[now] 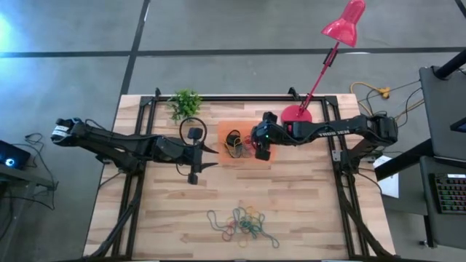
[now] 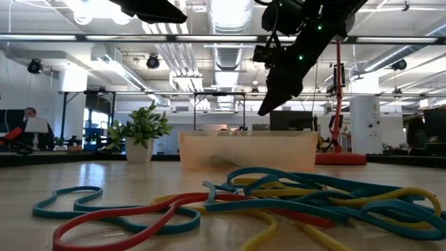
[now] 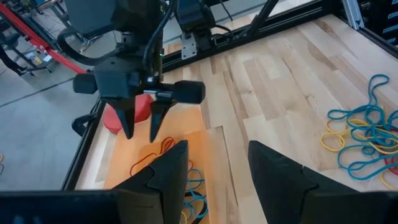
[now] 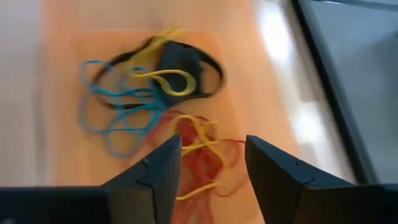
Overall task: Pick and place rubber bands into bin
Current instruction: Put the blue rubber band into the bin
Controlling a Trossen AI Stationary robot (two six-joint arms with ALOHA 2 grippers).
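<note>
Rubber bands (image 1: 245, 222) lying heaped near the table's front edge, others already resting in the orange bin (image 1: 223, 156) mid-table. Right gripper (image 1: 261, 150) hovering over the bin, jaws parted, empty, seemingly releasing. Left gripper (image 1: 209, 156) waiting beside the bin, jaws spread.

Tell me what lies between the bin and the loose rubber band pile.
Bare wood only, in the high view: nothing sits between the bin and the pile of rubber bands.
</note>
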